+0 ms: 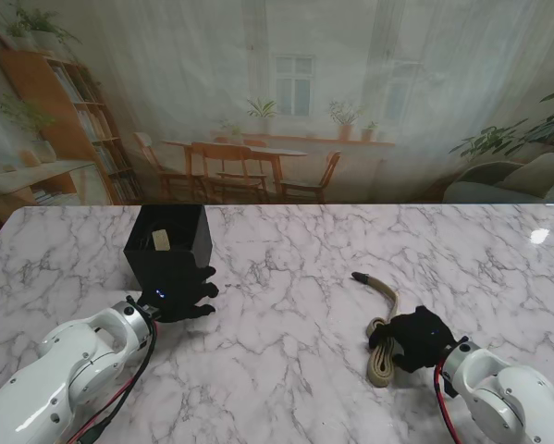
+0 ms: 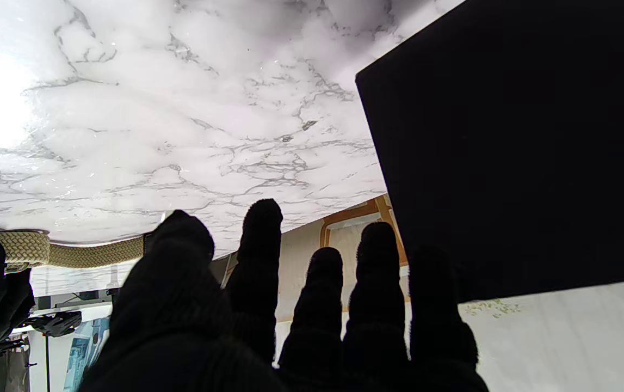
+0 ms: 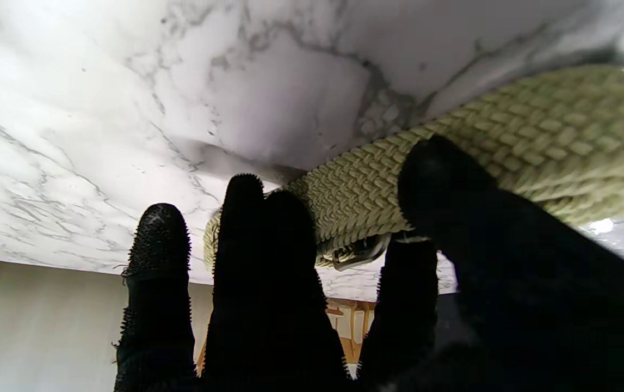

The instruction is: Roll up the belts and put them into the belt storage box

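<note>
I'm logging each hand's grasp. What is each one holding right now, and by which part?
The right hand is around, but not gripping, the woven belt at its folded end nearest me. The left hand rests against the black storage box; it does not grip it.

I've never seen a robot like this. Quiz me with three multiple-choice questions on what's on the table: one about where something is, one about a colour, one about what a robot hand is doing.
1. Where is the belt storage box?
A. On the robot's left side of the table
B. On the robot's right side
C. On the floor

2. What colour is the woven belt?
A. Red
B. Beige
C. Blue

3. What is the right robot hand doing?
A. Hanging high above the table
B. Reaching inside the box
C. Resting on the belt

Answers: 1 A, the box stands by the left robot hand in the stand's view. 2 B, the right wrist view shows pale beige weave. 3 C, its fingers lie over the belt.
</note>
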Motion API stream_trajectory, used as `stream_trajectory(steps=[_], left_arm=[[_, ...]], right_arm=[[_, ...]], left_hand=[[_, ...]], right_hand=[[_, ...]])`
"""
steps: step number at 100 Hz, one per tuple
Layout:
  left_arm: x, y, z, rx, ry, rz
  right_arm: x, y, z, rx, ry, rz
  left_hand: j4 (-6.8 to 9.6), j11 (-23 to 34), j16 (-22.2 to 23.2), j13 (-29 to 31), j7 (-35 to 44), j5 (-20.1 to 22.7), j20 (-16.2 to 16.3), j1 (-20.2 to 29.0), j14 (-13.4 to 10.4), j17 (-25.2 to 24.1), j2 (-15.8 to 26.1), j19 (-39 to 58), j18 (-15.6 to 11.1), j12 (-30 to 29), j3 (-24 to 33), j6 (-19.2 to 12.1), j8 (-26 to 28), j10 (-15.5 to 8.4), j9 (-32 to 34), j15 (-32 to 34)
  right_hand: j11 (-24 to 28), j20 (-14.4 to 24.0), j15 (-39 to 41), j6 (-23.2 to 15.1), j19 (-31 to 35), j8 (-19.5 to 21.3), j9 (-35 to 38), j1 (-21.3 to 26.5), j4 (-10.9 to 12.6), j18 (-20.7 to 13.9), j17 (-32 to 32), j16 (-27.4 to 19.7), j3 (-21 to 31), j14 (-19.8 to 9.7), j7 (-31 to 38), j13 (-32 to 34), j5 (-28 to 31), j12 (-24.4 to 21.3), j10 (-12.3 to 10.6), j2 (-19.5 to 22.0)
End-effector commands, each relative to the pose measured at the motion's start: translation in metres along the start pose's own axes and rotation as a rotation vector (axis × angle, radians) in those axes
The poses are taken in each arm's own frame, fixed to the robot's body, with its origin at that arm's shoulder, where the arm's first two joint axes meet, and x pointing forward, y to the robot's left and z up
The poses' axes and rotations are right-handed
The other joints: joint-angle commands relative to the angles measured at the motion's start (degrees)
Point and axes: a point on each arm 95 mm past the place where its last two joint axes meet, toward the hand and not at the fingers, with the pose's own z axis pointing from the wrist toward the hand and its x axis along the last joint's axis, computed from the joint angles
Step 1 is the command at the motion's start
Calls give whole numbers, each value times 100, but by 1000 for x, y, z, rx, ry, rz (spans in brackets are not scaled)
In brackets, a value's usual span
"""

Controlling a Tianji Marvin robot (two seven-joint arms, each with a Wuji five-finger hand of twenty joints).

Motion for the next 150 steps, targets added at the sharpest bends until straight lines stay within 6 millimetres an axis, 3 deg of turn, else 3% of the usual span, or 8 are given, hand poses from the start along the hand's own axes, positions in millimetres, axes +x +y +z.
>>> stream_trajectory(steps=[1, 18, 38, 61, 76, 104, 126, 150], left_arm=[[1, 2, 1, -15, 1, -4], [1, 2, 1, -17, 2, -4], [1, 2, 1, -16, 3, -6], [1, 3, 1, -18, 3, -8], [1, 3, 1, -18, 3, -9], [1, 3, 1, -20, 4, -10], [1, 3, 1, -24, 4, -10], [2, 3, 1, -24, 5, -11]], right_arm=[[5, -9, -3, 36, -5, 17], [7, -10, -2, 46, -13, 54], [8, -11, -1, 45, -21, 89], [8, -12, 1, 0, -25, 117], [7, -13, 1, -12, -41, 99], [6, -16, 2, -58, -90, 64], [4, -20, 5, -71, -109, 112], [5, -21, 9, -143, -83, 122]], left_hand=[[-94, -31, -1, -114, -22, 126, 31, -23, 96, -99, 173, -184, 185, 3, -70, 14, -13, 54, -233, -156], [-94, -36, -2, -120, -25, 121, 32, -26, 95, -102, 177, -185, 185, 2, -69, 15, -13, 58, -237, -159], [-95, -36, -3, -119, -29, 123, 32, -47, 83, -104, 184, -188, 189, 2, -71, 18, -17, 54, -232, -162], [-97, -40, -5, -116, -35, 126, 27, -74, 90, -120, 200, -204, 203, 1, -78, 19, -20, 56, -231, -166], [-96, -45, -7, -122, -42, 125, 26, -85, 90, -126, 210, -215, 217, 0, -75, 15, -23, 50, -234, -173], [-99, -49, -7, -120, -51, 129, 27, -116, 86, -140, 221, -236, 229, 1, -85, 24, -23, 50, -226, -178], [-98, -57, -9, -123, -59, 129, 30, -118, 81, -146, 217, -246, 232, 0, -82, 16, -26, 47, -234, -185], [-98, -55, -7, -119, -60, 131, 32, -122, 87, -150, 226, -257, 229, 2, -78, 15, -22, 48, -226, -185]], right_hand=[[-850, 35, -240, 462, -66, 78, -993, -503, -208, 337, -41, -172, -368, 55, 2520, -206, 1624, -312, 29, 274], [-1423, -232, -597, 773, -301, -8, -1756, -459, -208, 489, -15, -647, -206, 376, 2703, -660, 1719, -760, 373, 266], [-2252, -685, -634, 1020, -445, 54, -962, -322, -187, 544, -128, -958, -151, 462, 2921, -862, 1579, -1241, 73, 284], [517, -876, -364, 1287, -215, -3, -151, -175, -220, 319, 20, -828, -167, 145, 3444, -337, 1195, 238, -719, 327], [52, -925, -614, 1060, -309, 4, -1633, -223, -210, 266, -259, -931, -175, 226, 3592, -964, 998, 54, -275, 382], [-132, -932, -570, 1031, -417, 36, -1652, -137, -209, 306, -583, -1024, -249, 397, 3781, -1138, 650, -182, 107, 557], [603, -639, 143, 1377, 470, -52, 313, 274, -194, 74, 874, -750, -366, 216, 4088, 792, 332, 99, -619, 613], [1527, -270, 1179, 1100, 1340, 85, 1102, 648, -142, -613, 1853, 146, -184, -315, 4446, 2135, -73, 764, -687, 377]])
